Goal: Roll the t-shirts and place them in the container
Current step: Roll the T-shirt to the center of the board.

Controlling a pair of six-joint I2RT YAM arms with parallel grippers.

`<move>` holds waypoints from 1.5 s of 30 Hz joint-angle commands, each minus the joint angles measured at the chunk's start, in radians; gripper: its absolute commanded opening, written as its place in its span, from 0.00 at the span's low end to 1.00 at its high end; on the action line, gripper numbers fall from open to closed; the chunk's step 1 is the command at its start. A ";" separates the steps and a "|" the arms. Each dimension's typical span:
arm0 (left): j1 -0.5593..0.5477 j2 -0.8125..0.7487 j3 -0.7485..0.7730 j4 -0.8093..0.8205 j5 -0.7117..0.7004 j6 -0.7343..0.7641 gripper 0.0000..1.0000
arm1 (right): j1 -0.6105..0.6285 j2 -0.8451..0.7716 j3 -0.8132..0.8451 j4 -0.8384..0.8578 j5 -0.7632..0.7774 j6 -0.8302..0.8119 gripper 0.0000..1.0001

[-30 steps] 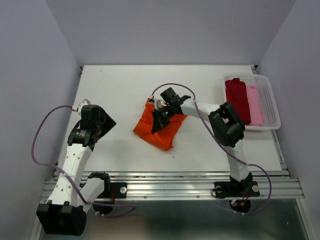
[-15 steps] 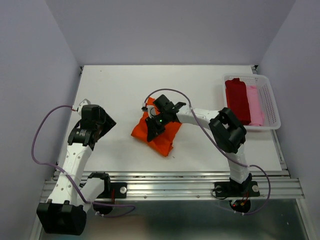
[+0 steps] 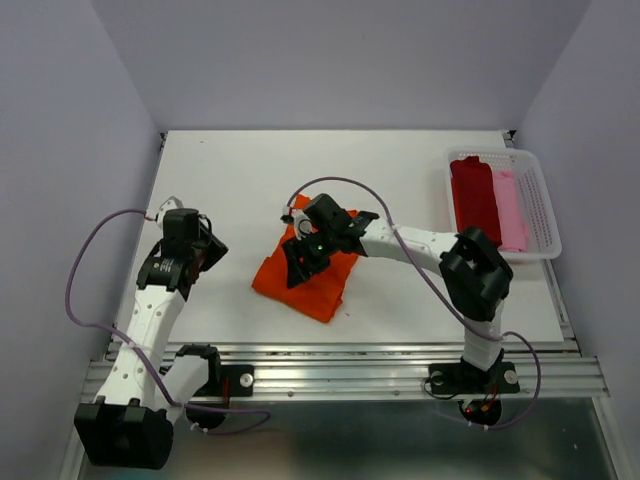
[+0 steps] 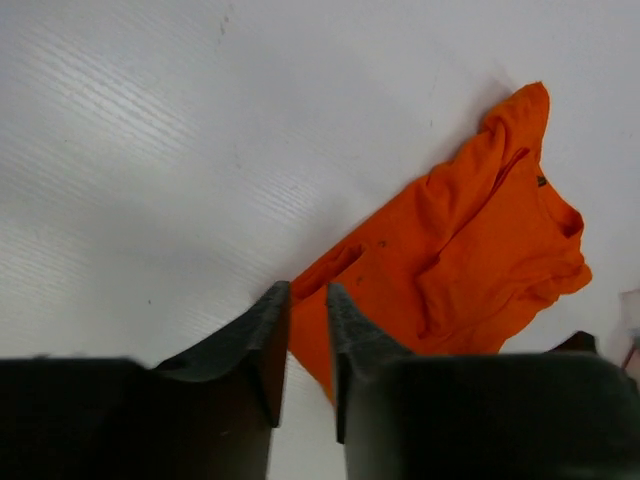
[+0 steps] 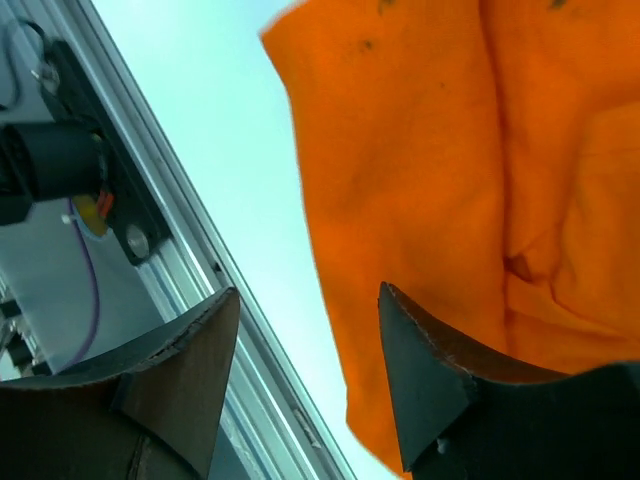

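A bright orange t-shirt (image 3: 312, 292) lies crumpled on the white table (image 3: 400, 170), a little left of centre. My right gripper (image 3: 300, 258) hovers over its left part, open, with nothing between the fingers. In the right wrist view the orange t-shirt (image 5: 420, 150) fills the upper right, just past the right gripper (image 5: 308, 290). My left gripper (image 3: 205, 250) stays at the table's left, apart from the cloth. Its jaws are open by a narrow gap and hold nothing; in the left wrist view the left gripper (image 4: 308, 292) points at the orange t-shirt (image 4: 470, 250). A dark red t-shirt (image 3: 475, 195) and a pale pink one (image 3: 510, 205) lie in the basket.
A white lattice basket (image 3: 547, 205) stands at the table's right edge. An aluminium rail (image 3: 350, 370) runs along the near edge and shows as a rail (image 5: 200, 250) in the right wrist view. Grey walls close in the left, back and right.
The right gripper opened and let go of the orange t-shirt after dragging it left and toward the near edge. The left gripper's jaws narrowed; that arm barely moved.
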 commanded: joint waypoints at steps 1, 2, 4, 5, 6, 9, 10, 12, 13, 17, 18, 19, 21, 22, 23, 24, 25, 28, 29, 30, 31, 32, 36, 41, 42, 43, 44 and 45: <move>0.005 -0.002 -0.059 0.091 0.084 0.012 0.26 | -0.005 -0.150 -0.021 0.039 0.154 0.023 0.61; 0.003 0.001 -0.071 0.120 0.143 0.013 0.14 | -0.005 -0.179 -0.038 0.041 0.177 0.038 0.58; -0.009 0.018 -0.102 0.144 0.177 0.015 0.00 | -0.005 -0.205 -0.104 0.056 0.246 0.057 0.39; -0.023 0.026 -0.111 0.157 0.189 0.013 0.00 | -0.005 -0.214 -0.127 0.061 0.266 0.063 0.31; -0.056 0.039 -0.122 0.178 0.194 0.002 0.00 | -0.005 -0.227 -0.149 0.065 0.282 0.069 0.19; -0.127 0.076 -0.133 0.221 0.176 -0.022 0.00 | -0.005 -0.236 -0.208 0.077 0.299 0.080 0.07; -0.174 0.090 -0.134 0.235 0.173 -0.040 0.00 | -0.005 -0.239 -0.219 0.087 0.297 0.084 0.03; -0.210 0.137 -0.133 0.262 0.162 -0.054 0.00 | -0.005 -0.241 -0.239 0.090 0.306 0.091 0.02; -0.234 0.153 -0.136 0.275 0.159 -0.064 0.00 | -0.005 -0.239 -0.242 0.091 0.312 0.091 0.01; -0.241 0.237 -0.166 0.350 0.145 -0.067 0.00 | -0.005 -0.212 -0.265 0.096 0.361 0.092 0.01; -0.241 0.272 -0.183 0.367 0.138 -0.067 0.00 | -0.005 -0.204 -0.282 0.099 0.383 0.092 0.01; -0.241 0.289 -0.193 0.385 0.134 -0.065 0.00 | -0.005 -0.195 -0.293 0.102 0.398 0.094 0.01; -0.241 0.350 -0.214 0.428 0.130 -0.067 0.00 | -0.005 -0.169 -0.319 0.113 0.430 0.088 0.01; -0.239 0.369 -0.219 0.439 0.130 -0.068 0.00 | -0.005 -0.159 -0.325 0.114 0.437 0.088 0.01; -0.241 0.386 -0.220 0.445 0.130 -0.070 0.00 | -0.005 -0.153 -0.331 0.116 0.447 0.086 0.01; -0.241 0.400 -0.225 0.456 0.131 -0.070 0.00 | -0.005 -0.149 -0.337 0.117 0.450 0.086 0.01; -0.241 0.414 -0.229 0.459 0.130 -0.071 0.00 | -0.005 -0.147 -0.347 0.119 0.453 0.086 0.01; -0.241 0.400 -0.222 0.451 0.115 -0.067 0.00 | -0.005 -0.170 -0.357 0.128 0.438 0.081 0.01; -0.241 0.391 -0.216 0.445 0.110 -0.065 0.00 | -0.005 -0.179 -0.360 0.128 0.438 0.078 0.01; -0.241 0.385 -0.207 0.427 0.098 -0.064 0.00 | -0.005 -0.190 -0.360 0.128 0.441 0.075 0.01; -0.241 0.368 -0.190 0.416 0.091 -0.058 0.00 | 0.005 -0.219 -0.360 0.128 0.456 0.075 0.01; -0.241 0.360 -0.182 0.395 0.088 -0.054 0.00 | 0.006 -0.236 -0.362 0.128 0.464 0.074 0.01; -0.241 0.323 -0.134 0.356 0.049 -0.041 0.00 | 0.015 -0.325 -0.383 0.134 0.504 0.072 0.01; -0.241 0.329 -0.124 0.353 0.030 -0.033 0.00 | 0.024 -0.369 -0.426 0.147 0.521 0.084 0.01; -0.241 0.345 -0.119 0.350 0.026 -0.033 0.00 | 0.024 -0.357 -0.439 0.154 0.518 0.088 0.01; -0.241 0.351 -0.117 0.350 0.027 -0.033 0.00 | 0.033 -0.348 -0.446 0.160 0.513 0.094 0.01; -0.241 0.357 -0.117 0.352 0.030 -0.034 0.00 | 0.044 -0.339 -0.455 0.166 0.509 0.101 0.01; -0.241 0.363 -0.117 0.355 0.039 -0.038 0.00 | 0.044 -0.322 -0.471 0.185 0.504 0.104 0.01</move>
